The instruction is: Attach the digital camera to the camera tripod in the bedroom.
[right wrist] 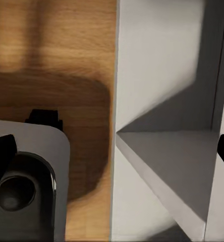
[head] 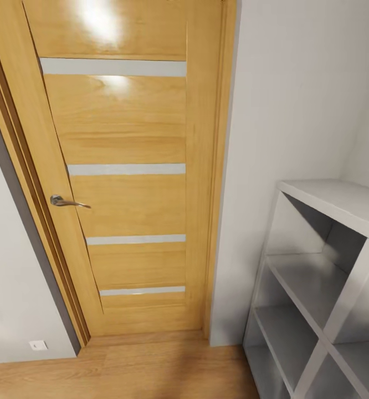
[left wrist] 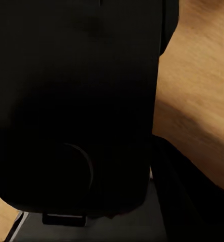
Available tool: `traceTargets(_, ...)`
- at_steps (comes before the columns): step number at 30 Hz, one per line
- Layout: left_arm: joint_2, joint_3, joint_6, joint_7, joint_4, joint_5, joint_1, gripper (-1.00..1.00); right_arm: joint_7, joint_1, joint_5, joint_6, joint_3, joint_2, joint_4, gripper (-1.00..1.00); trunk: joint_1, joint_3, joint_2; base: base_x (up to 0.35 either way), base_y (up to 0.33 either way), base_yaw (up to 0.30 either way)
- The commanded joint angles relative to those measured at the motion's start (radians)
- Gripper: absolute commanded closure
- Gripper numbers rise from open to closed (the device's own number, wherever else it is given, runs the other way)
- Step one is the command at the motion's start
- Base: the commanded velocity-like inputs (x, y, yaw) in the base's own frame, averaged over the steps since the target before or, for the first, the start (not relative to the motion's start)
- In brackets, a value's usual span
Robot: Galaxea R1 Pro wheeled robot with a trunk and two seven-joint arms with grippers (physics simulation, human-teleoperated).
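Facing the wooden door (head: 123, 183) of the bedroom; white shelf unit (head: 323, 288) at my right.
My fingers' state cannot be told; camera and tripod whereabouts unknown; wood floor (head: 123, 371) below.

Door (head: 126, 166): honey-toned wood with visible grain, glossy; bright glare patches near its top. Four narrow horizontal inlays, pale grey, matt, frosted-looking. Frame in the same wood.

Door handle (head: 68, 202): silvery metal lever, polished, slight sheen.

Walls (head: 295, 100): pale grey, smooth, matt.

Shelf unit (head: 323, 266), right: white-grey boards, smooth, flat matt finish; reads the same in the right wrist view (right wrist: 162, 151).

Floor (head: 123, 368): light wood planks, fine grain, soft satin sheen.

Wall socket (head: 38, 345), low left: white, smooth, plastic-looking.

Left wrist view: large black body (left wrist: 76, 101) close to the lens, smooth, mostly matt; material cannot be told.

Right wrist view: grey and black robot part (right wrist: 26, 186), smooth, glossy black edge.
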Motion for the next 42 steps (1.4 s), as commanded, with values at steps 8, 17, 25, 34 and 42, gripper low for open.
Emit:
traceTargets(8,-0.007,-0.009,-0.024,0.001,0.000,0.005,0.005,1.00,0.092,0.007,-0.004,-0.017,0.007,0.000,0.003,-1.00,-0.031,0.024,0.056,0.000,0.000,0.000)
traceTargets(17,-0.009,-0.009,-0.026,0.001,0.001,0.005,0.006,1.00,0.171,0.008,-0.006,-0.020,0.007,-0.007,0.003,-1.00,-0.065,0.052,0.119,0.000,0.000,0.000)
traceTargets(25,-0.009,-0.009,-0.026,0.001,0.000,0.006,0.006,1.00,0.174,0.008,-0.006,-0.020,0.007,-0.003,0.002,-1.00,-0.096,0.077,0.175,0.000,0.000,0.000)
traceTargets(34,-0.009,-0.009,-0.026,0.001,0.000,0.005,0.006,1.00,0.174,0.008,-0.004,-0.017,0.007,0.000,0.002,-1.00,-0.131,0.106,0.238,0.000,0.000,0.000)
traceTargets(42,-0.009,-0.009,-0.026,0.001,0.000,0.005,0.006,1.00,0.174,0.008,-0.004,-0.014,0.007,-0.001,0.002,-1.00,-0.161,0.131,0.294,0.000,0.000,0.000)
